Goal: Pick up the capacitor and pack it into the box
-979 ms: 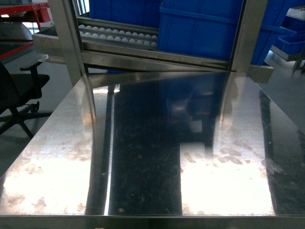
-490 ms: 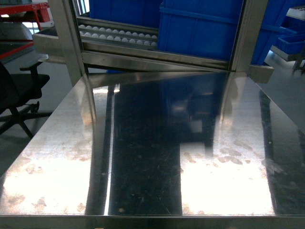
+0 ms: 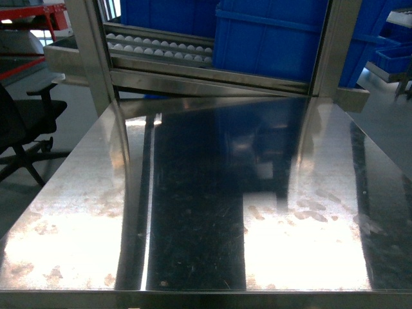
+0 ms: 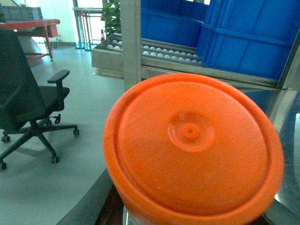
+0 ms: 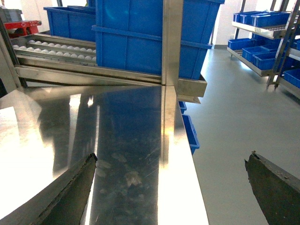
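**Bare steel table, one orange-topped object close to the left wrist camera, no box in sight**

Nearest the left wrist camera sits one round orange top (image 4: 192, 150), filling the lower part of that view, with a small raised nub at its centre; whatever it caps is hidden below the frame, and the left gripper holds the orange-topped object. In the right wrist view two dark, rough-surfaced fingers (image 5: 70, 192) of the right gripper (image 5: 171, 187) stand at the lower left and lower right corners, set wide apart with nothing between them; the one stainless steel table (image 3: 84, 212) runs beneath them, its right edge dropping off to grey floor.

From the head view that table top is shiny, scuffed and blotched, carrying only reflections; neither arm appears there. The pale peach-pink box is in none of the three views.

Beyond the table's far edge two steel uprights (image 3: 90, 51) rise, one left and one right; between them a roller rack (image 3: 161, 48) carries rows of white rollers, and at least two big blue bins (image 3: 277, 38) rest on it. To the left, on the floor, stands one black office chair (image 4: 23, 93) on castors; behind it a red-framed bench (image 4: 33, 26). Far right, a shelf unit (image 5: 262, 33) holds several smaller blue bins.
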Available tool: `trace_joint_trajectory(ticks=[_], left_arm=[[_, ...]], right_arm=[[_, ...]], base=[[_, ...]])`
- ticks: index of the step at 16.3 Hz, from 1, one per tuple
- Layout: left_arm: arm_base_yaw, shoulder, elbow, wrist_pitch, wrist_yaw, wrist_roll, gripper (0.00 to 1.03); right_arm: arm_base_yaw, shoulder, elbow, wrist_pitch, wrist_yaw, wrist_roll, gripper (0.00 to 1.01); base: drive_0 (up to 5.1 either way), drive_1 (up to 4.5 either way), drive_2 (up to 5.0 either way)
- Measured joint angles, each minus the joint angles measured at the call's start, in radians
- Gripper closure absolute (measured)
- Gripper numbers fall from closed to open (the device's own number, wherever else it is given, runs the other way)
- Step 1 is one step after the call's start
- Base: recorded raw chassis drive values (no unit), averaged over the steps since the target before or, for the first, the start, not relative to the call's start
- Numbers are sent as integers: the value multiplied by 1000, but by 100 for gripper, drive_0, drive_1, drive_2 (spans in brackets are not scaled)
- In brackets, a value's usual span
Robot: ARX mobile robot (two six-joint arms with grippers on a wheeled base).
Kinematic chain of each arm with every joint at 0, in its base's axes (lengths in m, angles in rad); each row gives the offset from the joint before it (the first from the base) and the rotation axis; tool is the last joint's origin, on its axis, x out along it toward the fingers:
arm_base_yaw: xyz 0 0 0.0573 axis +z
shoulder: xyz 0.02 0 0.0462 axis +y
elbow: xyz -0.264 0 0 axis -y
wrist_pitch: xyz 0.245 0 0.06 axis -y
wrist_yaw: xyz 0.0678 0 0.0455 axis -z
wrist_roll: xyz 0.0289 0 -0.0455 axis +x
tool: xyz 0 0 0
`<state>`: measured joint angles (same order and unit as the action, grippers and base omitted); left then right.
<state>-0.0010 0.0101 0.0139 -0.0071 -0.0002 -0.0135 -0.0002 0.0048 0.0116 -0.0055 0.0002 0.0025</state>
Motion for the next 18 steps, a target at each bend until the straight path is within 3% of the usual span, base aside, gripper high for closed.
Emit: trace_joint_trajectory(ticks=[18], left_arm=[[0, 0, 0, 1, -1, 3, 59]], right_arm=[[0, 0, 0, 1, 0, 0, 3]], base=[[0, 0, 0]])
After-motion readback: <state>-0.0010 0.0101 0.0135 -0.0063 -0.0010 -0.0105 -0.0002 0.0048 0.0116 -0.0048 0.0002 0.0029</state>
